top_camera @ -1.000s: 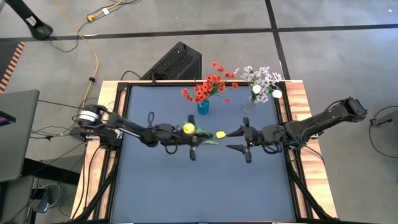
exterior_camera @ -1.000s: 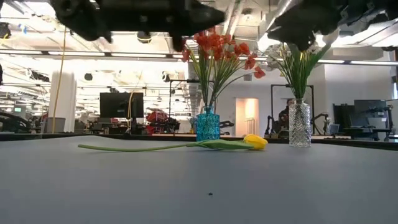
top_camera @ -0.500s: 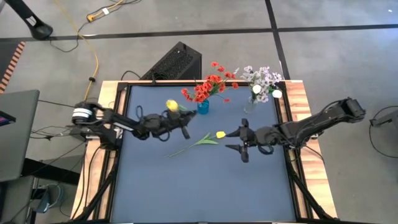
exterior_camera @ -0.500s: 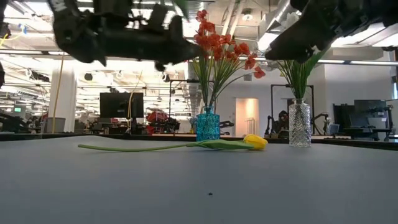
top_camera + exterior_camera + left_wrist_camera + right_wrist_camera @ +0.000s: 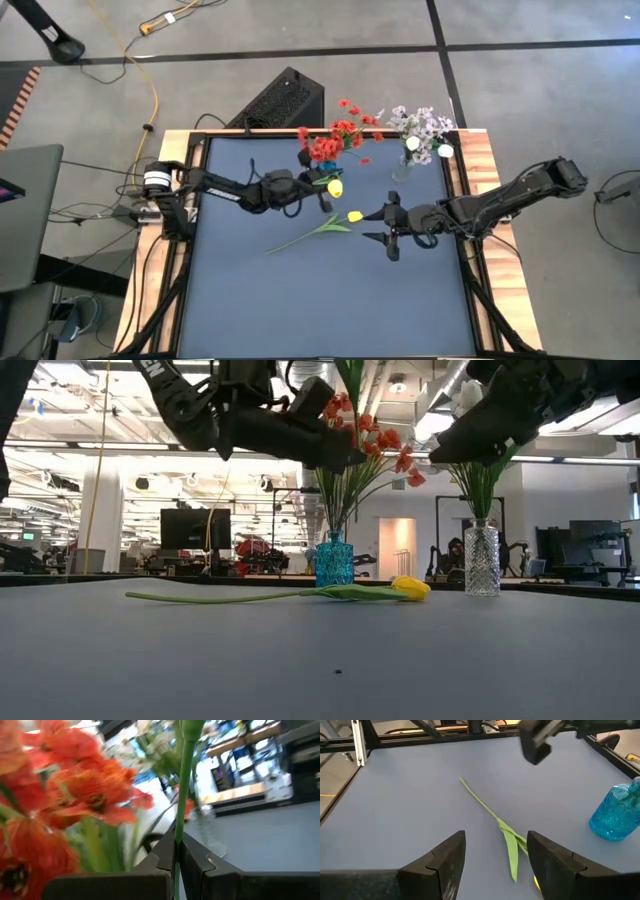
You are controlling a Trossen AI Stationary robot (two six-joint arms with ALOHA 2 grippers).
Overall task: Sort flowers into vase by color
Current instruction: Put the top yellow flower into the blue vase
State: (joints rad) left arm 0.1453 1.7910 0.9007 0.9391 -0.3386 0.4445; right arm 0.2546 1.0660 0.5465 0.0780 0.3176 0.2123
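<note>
The left gripper [image 5: 318,190], jaws pinched on a slim green stem, holds a yellow tulip [image 5: 336,186] just right of the faceted blue glass vase [image 5: 334,561] (packed with ruffled red blossoms [image 5: 327,145]). The right gripper [image 5: 385,226] hovers, fingers spread wide and empty, right of center over 1 more yellow tulip [image 5: 354,216] lying flat on the matte blue table [image 5: 330,300].

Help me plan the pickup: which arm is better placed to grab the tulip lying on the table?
Right: its open end effector hovers beside the lying yellow tulip; the left end effector grips another tulip's stem.
</note>
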